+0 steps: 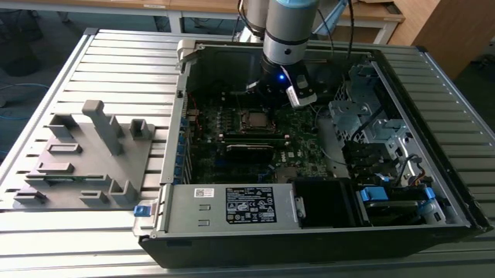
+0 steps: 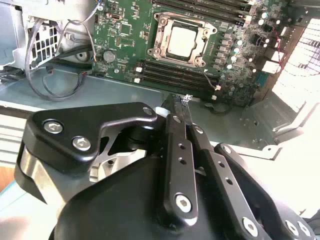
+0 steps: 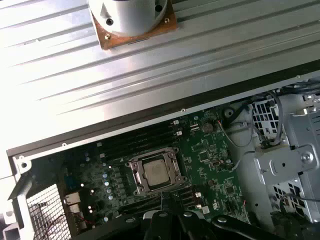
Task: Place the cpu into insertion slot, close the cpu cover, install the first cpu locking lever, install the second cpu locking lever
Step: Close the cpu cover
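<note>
The pincer (image 2: 181, 100) hangs above the motherboard (image 2: 125, 30) inside the open computer case (image 1: 309, 249), its two black fingers (image 2: 176, 130) pressed flat together with nothing between them. A closed, empty tip of this kind is judged suited to pushing or hooking a small part, not to carrying one.

The cpu (image 2: 182, 41) lies flat in the insertion slot (image 1: 254, 120), its dull silver top facing up. The cpu cover (image 2: 161, 36) appears folded down around it, so that the chip shows through the square window – the frame is there to press the chip onto its contacts. Whether the locking levers are latched cannot be told.

In both wrist views the pincer tip stands near the slot but apart from it, on the side of the long black memory sockets (image 2: 175, 75). It touches neither the cover nor the chip.

The case lies on its side on the ribbed bench (image 1: 124, 63) so that the board faces upward and the arm (image 1: 288, 35) can reach straight down. A grey fixture tray (image 1: 85, 156) rests beside the case, on the exterior view's left.
</note>
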Controlling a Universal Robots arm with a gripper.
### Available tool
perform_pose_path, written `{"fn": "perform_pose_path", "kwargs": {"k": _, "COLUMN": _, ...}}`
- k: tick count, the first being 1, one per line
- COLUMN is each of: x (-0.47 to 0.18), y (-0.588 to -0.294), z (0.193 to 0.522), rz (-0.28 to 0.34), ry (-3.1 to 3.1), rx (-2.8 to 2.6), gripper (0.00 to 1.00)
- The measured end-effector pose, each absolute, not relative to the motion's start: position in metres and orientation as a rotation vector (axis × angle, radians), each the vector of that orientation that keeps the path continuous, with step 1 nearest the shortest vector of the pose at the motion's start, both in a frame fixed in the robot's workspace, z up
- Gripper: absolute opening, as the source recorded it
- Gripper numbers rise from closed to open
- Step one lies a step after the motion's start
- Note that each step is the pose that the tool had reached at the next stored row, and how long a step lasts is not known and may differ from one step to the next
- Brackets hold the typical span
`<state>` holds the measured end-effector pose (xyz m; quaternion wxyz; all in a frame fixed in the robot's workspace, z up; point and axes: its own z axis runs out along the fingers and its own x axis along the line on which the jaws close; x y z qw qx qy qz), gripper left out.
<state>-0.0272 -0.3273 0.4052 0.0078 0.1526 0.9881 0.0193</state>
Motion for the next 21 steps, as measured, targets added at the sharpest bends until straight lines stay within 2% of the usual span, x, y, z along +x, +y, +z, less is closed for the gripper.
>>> {"fn": "perform_pose_path", "kwargs": {"k": 4, "x": -0.027, "y": -0.327, "z": 0.389, "rz": 0.061, "ry": 3.089, "rx": 0.477, "gripper": 0.10}}
{"fn": "perform_pose_path", "kwargs": {"k": 21, "x": -0.027, "y": -0.327, "z": 0.386, "rz": 0.061, "ry": 3.089, "rx": 0.477, "gripper": 0.10}}
